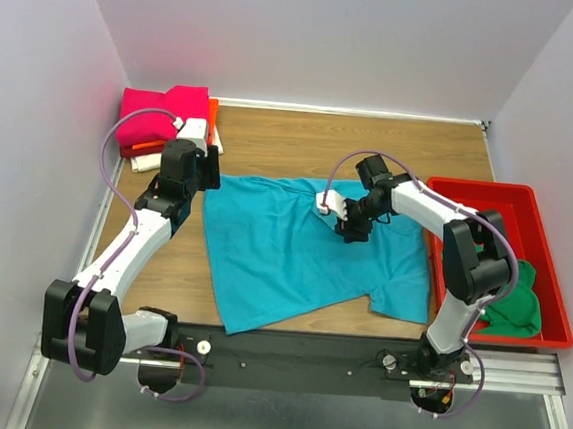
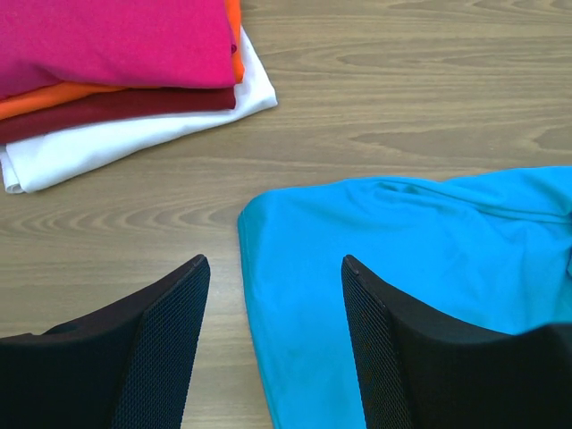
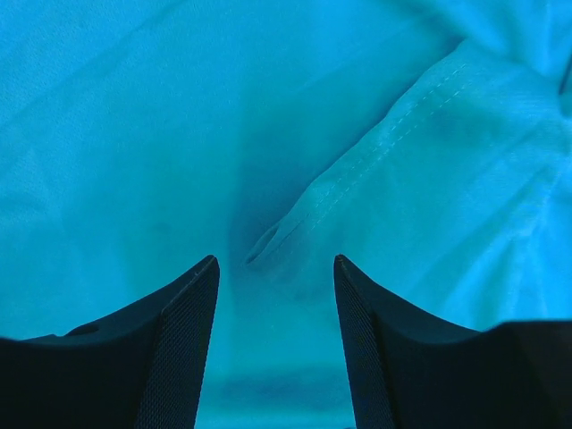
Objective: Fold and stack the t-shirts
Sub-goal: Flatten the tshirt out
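Note:
A teal t-shirt [image 1: 293, 250] lies spread, a little rumpled, across the middle of the wooden table. My left gripper [image 1: 213, 174] hovers over its far left corner, open. In the left wrist view that corner of the teal t-shirt [image 2: 357, 268] lies between the fingertips of the left gripper [image 2: 275, 266], with nothing gripped. My right gripper [image 1: 350, 231] is low over the shirt's upper middle, open; in the right wrist view a stitched hem fold [image 3: 357, 174] lies just ahead of the right gripper [image 3: 275, 262]. A green t-shirt [image 1: 517, 305] sits bunched in the tray.
A stack of folded shirts [image 1: 164, 124] stands at the far left corner, with a magenta one [image 2: 116, 40] on top, then orange, dark red and white. The red plastic tray [image 1: 490, 188] stands along the right edge. Grey walls close in three sides.

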You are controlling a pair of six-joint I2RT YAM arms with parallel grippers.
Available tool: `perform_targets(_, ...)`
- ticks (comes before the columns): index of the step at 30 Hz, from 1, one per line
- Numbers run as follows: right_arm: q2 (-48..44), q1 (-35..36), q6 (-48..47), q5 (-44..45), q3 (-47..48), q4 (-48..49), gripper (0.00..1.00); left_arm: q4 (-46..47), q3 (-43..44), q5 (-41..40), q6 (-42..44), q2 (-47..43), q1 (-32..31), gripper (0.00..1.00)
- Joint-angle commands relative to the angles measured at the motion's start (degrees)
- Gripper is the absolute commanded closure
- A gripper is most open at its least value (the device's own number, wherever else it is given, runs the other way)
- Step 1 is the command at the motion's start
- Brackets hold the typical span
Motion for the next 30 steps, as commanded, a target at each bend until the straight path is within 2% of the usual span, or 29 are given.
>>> perform_targets(1, 2.1, 0.6, -1.8, 3.4, -0.2, -0.8, 0.39, 0.9, 0.9, 1.5, 1.3, -0.6, 0.1, 0.32)
perform_targets(6, 3.3, 1.2, -1.6, 4.9, -0.8, -0.6, 0.43, 1.1, 1.0, 1.6, 1.4, -0.7, 0.2, 0.32)
perform_targets(9, 3.3, 1.3, -1.4, 5.2, -0.8, -0.1, 0.49, 1.0, 1.0, 1.9, 1.4, -0.4, 0.1, 0.32)
perform_targets(10, 3.2, 1.3, -1.2, 5.3, -0.7, -0.1, 0.56, 1.1, 1.0, 1.9, 1.4, -0.4, 0.2, 0.32)
perform_targets(12, 2.4, 1.3, -0.7, 5.1, -0.1, -0.2, 0.6, 1.0, 1.0, 1.9, 1.4, -0.4, 0.1, 0.32)
perform_targets(14, 1.5, 1.3, -0.4, 4.9, 0.1, -0.1, 0.69, 1.1, 1.0, 1.9, 1.4, -0.2, 0.1, 0.32)
perform_targets(15, 0.7, 1.3, -0.2, 4.8, 0.6, -0.1, 0.79, 1.1, 1.0, 2.0, 1.4, -0.2, 0.2, 0.32)
perform_targets(16, 0.2, 1.3, 0.0, 4.7, 0.8, 0.0, 0.79, 1.1, 1.1, 2.1, 1.5, -0.1, 0.1, 0.32)
perform_targets(17, -0.1, 1.3, 0.4, 4.6, 1.0, -0.1, 0.87, 1.1, 1.0, 2.1, 1.4, 0.2, 0.1, 0.32)
perform_targets(20, -1.4, 1.3, 3.4, 4.8, 2.3, 0.4, 0.99, 1.1, 1.1, 2.3, 1.5, 0.6, 0.1, 0.32)
perform_targets(26, -2.4, -0.4, 16.3, 9.2, 8.5, 4.7, 0.99, 1.5, 1.3, 3.7, 1.2, 2.5, 0.3, 0.32)
perform_targets(27, -2.3, -1.5, 20.8, 11.5, 11.0, 5.7, 0.99, 1.5, 1.8, 4.7, 0.8, 3.2, 0.4, 0.32)
perform_targets(30, -2.3, -3.9, 25.7, 12.8, 14.7, 7.6, 0.99, 0.5, 3.8, 7.7, -0.3, 7.3, 1.6, 0.34)
